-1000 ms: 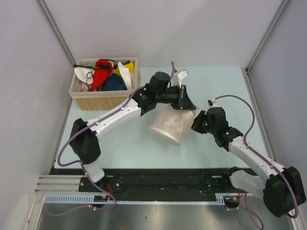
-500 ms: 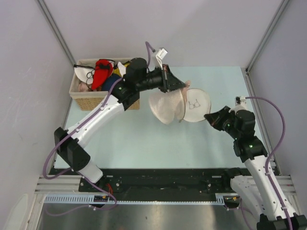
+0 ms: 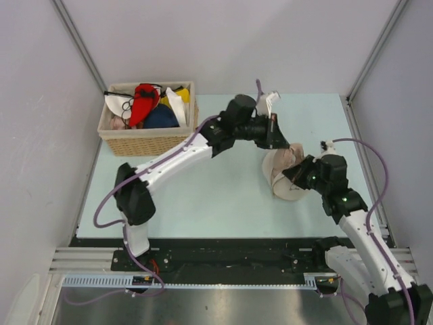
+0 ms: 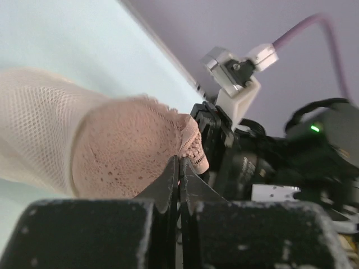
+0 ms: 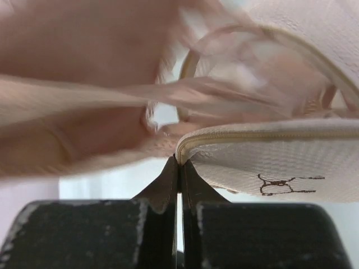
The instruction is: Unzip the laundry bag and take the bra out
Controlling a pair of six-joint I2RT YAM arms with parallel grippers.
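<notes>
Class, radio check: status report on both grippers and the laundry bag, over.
Left gripper shut on pink lace garment poking from laundry bag. Right gripper shut on zipper rim. Wicker basket far left, not obstructing.

Top view: bright, even, diffuse light, faint shadows. Right wrist view: pink fabric (image 5: 73,50) smeared by blur, laundry bag (image 5: 269,162) rim sharp.

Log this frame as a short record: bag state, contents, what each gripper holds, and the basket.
laundry bag: held up above the table between the two grippers, one end open
contents: pale pink lace garment bulging out of the mesh
left gripper: shut, pinching the lace edge
right gripper: shut on the bag's zipper rim
basket: far left corner, holds a red bra and other garments
</notes>
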